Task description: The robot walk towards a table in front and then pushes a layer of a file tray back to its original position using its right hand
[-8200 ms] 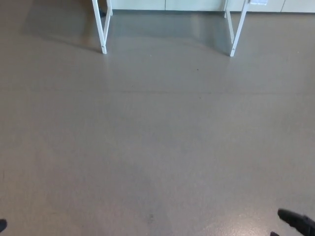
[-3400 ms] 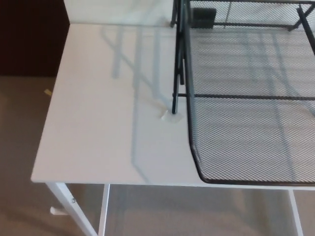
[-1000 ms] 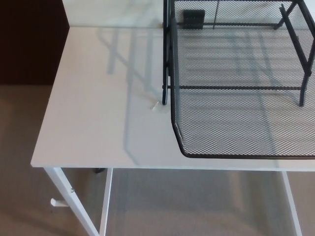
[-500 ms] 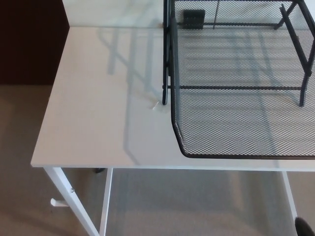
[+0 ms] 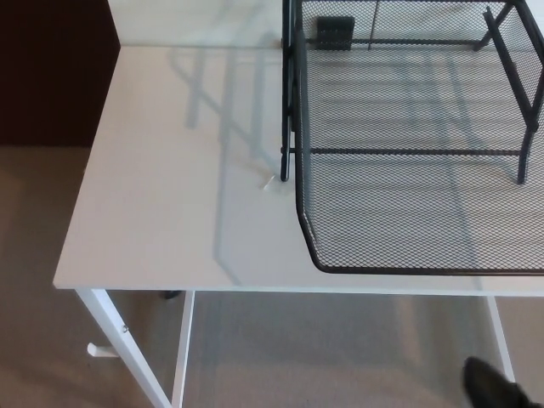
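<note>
Pulled-out tray layer (image 5: 408,229) nears table (image 5: 153,246) edge; right hand (image 5: 493,387) seemingly below.

Soft, even light falling on white table (image 5: 170,204); no harsh glare, only faint sheen toward far edge. File tray (image 5: 408,170) casting pale striped shadows leftward across tabletop toward left edge. Picture looking slightly soft. My right hand (image 5: 493,387) showing dark, blurred below table's near edge. Far-left corner sinking into darkness.

You see only part of the right hand (image 5: 491,388) — the bottom edge cuts it off. The file tray (image 5: 408,170) runs past the right and far edges.
</note>
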Robot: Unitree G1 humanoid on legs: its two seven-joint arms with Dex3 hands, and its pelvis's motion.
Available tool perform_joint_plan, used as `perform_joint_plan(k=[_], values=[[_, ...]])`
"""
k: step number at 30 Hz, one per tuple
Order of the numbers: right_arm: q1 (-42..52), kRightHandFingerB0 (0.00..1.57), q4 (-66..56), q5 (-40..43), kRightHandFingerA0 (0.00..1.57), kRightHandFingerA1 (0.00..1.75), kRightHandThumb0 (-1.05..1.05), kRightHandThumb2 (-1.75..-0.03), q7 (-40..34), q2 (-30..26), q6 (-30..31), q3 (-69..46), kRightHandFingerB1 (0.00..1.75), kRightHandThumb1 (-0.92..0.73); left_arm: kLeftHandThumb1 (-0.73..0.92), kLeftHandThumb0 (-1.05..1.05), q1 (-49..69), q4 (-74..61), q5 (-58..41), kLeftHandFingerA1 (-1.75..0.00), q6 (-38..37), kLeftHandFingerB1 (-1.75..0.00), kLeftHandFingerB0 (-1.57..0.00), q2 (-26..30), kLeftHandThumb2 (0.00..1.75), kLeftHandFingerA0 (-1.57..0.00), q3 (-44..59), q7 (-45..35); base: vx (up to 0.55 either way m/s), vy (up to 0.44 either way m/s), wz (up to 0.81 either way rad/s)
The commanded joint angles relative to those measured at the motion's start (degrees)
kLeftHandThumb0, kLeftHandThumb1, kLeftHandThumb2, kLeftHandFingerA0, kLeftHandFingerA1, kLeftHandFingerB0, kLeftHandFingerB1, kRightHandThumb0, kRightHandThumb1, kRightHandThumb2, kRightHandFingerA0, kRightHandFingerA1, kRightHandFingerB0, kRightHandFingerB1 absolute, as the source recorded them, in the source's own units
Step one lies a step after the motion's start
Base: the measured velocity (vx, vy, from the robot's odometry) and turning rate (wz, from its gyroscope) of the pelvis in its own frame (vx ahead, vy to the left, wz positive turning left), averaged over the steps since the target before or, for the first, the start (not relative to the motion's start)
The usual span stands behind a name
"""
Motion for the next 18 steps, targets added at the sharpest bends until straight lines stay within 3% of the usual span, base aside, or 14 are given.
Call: perform_joint_plan(k=[1, 2, 3, 5, 6, 8, 9, 15, 16, 18], values=[[-4.3, 0.01, -3.2, -15.4, 0.01, 0.49, -0.74, -0.93, -3.8, 4.0, -5.7, 1.8, 0.42, -0.43, 0.52, -0.14, -0.8, -1.0, -1.0, -0.46, 3.1, -0.38, -0.43, 1.5, 0.55, -0.56, 0.6, 0.6, 0.00, 0.000, 0.00], [-5.2, 0.08, -5.9, -22.2, 0.00, 0.28, -0.86, -0.86, 0.2, 1.5, 1.2, 0.1, 0.15, -0.43, 0.53, -0.15, -0.8, -1.2, -0.8, -0.46, 2.4, -0.38, -0.43, 1.5, 0.55, -0.56, 0.5, 0.6, 0.00, 0.000, 0.00], [-7.3, 0.10, -4.9, -24.7, 0.00, 0.20, -0.84, -0.85, 0.8, -0.2, 3.9, -0.6, 0.06, -0.44, 0.47, -0.22, -1.2, -1.2, -0.8, -0.48, 2.7, -0.42, -0.42, 1.6, 0.60, -0.51, 0.5, 0.5, 0.00, 0.000, 0.00], [-9.2, 0.12, -3.6, -26.2, 0.00, 0.16, -0.85, -0.82, 1.3, -1.6, 5.8, -0.9, 0.00, -0.45, 0.53, -0.16, -1.5, -1.4, -0.8, -0.45, 3.0, -0.38, -0.42, 1.7, 0.55, -0.54, 0.5, 0.4, 0.00, 0.000, 0.00], [-10.7, 0.11, -2.4, -26.9, 0.00, 0.00, -0.79, -0.71, 2.7, -2.7, 7.8, -0.7, 0.01, -0.41, 0.47, -0.22, -1.9, -1.2, -0.6, -0.48, 2.9, -0.42, -0.41, 1.8, 0.60, -0.50, 0.3, 0.6, 0.00, 0.000, 0.00], [-12.1, 0.02, -1.4, -28.1, 0.00, 0.00, -0.78, -0.69, 3.9, -3.6, 10.0, -0.5, 0.03, -0.38, 0.52, -0.16, -2.6, -0.5, -0.6, -0.45, 3.0, -0.38, -0.42, 1.9, 0.55, -0.54, 0.4, 0.6, 0.00, 0.000, 0.00], [-12.6, 0.01, -0.9, -30.0, 0.00, 0.00, -0.80, -0.70, 4.3, -3.8, 11.5, -0.4, 0.02, -0.37, 0.51, -0.21, -3.0, -0.2, -1.4, -0.48, 3.5, -0.41, -0.40, 2.0, 0.60, -0.46, 0.9, -0.5, 0.00, 0.000, 0.00], [-14.9, 0.00, 2.7, -34.3, 0.00, 0.00, -0.78, -0.69, 4.7, -5.2, 16.6, 1.2, 0.02, -0.37, 0.54, -0.19, -3.2, -0.8, -1.3, -0.47, 4.3, -0.41, -0.42, 2.0, 0.61, -0.45, 0.8, -0.6, 0.00, 0.000, 0.00], [-15.4, 0.00, 3.3, -34.9, 0.00, 0.17, -0.83, -0.82, 5.0, -5.4, 17.4, 1.4, 0.00, -0.45, 0.55, -0.17, -3.4, -0.7, -1.3, -0.47, 4.5, -0.40, -0.41, 2.0, 0.60, -0.44, 0.8, -0.5, 0.00, 0.000, 0.00], [-16.9, 0.00, 5.1, -36.9, 0.00, 0.18, -0.83, -0.83, 4.6, -5.9, 19.6, 2.0, 0.00, -0.45, 0.55, -0.17, -3.5, -0.9, -1.4, -0.46, 5.2, -0.40, -0.42, 2.1, 0.60, -0.44, 0.8, -0.5, 0.00, 0.000, 0.00]])
